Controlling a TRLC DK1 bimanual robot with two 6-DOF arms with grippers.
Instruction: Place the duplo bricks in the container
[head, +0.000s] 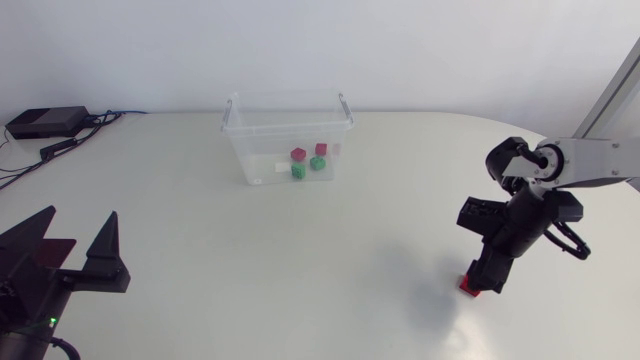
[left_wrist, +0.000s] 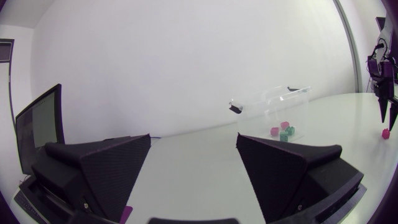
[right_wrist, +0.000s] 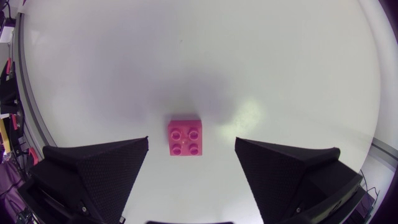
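Note:
A red duplo brick (right_wrist: 185, 137) lies studs-up on the white table, between and just ahead of my right gripper's (right_wrist: 191, 165) spread fingers, untouched. From above, that brick (head: 468, 285) peeks out under the right gripper (head: 484, 281), which points straight down at the right side of the table. The clear plastic container (head: 242, 150) stands at the back middle with several red and green bricks (head: 309, 160) inside. My left gripper (head: 78, 250) rests open at the near left; its wrist view shows the container (left_wrist: 292, 99) far ahead.
A black box (head: 44, 122) with cables sits at the back left corner. The white tabletop (head: 300, 270) stretches bare between the two arms and in front of the container.

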